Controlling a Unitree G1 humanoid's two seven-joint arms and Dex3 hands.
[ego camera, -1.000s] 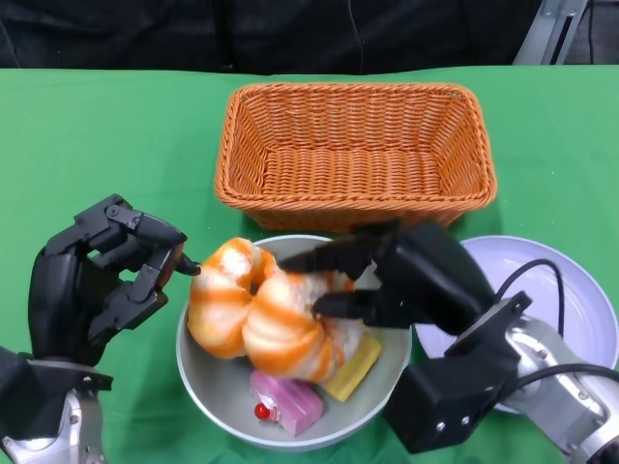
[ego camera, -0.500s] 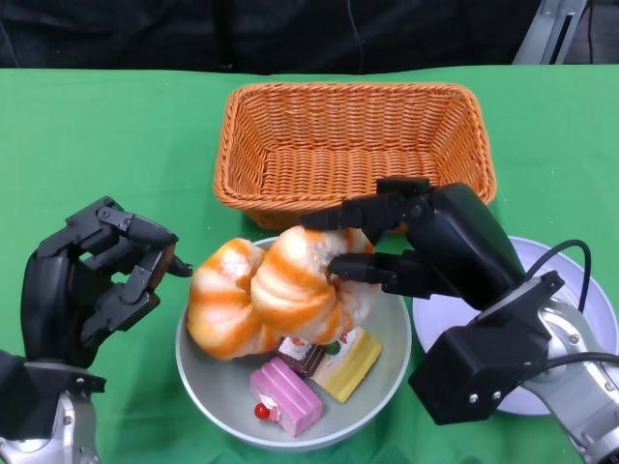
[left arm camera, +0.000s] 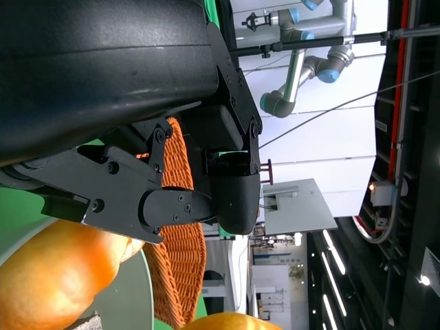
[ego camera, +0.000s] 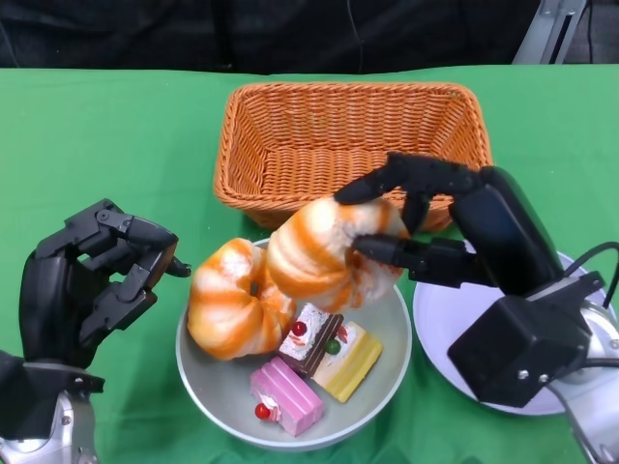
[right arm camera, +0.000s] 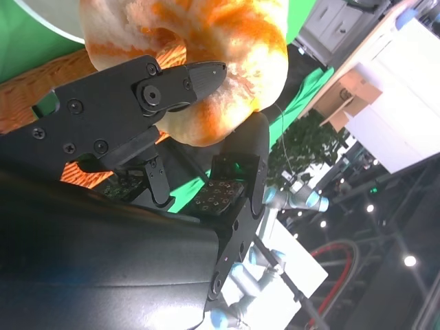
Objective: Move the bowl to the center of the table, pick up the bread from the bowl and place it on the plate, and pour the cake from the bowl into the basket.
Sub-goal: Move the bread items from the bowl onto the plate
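**Bread held over the bowl**

My right hand (ego camera: pixel 401 217) grips one bread (ego camera: pixel 324 253) above the bowl's (ego camera: pixel 203 387) far rim, near the basket (ego camera: pixel 353 150). A second bread (ego camera: pixel 227 300) and cake pieces (ego camera: pixel 309 362) lie in the bowl. My left hand (ego camera: pixel 92 280) hangs empty, fingers apart, beside the bowl. The plate (ego camera: pixel 440 329) sits under my right arm.

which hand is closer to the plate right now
Right. The right hand hangs above the bowl's far rim, holding a bread roll. The left hand is on the left side of the bowl, holding nothing.
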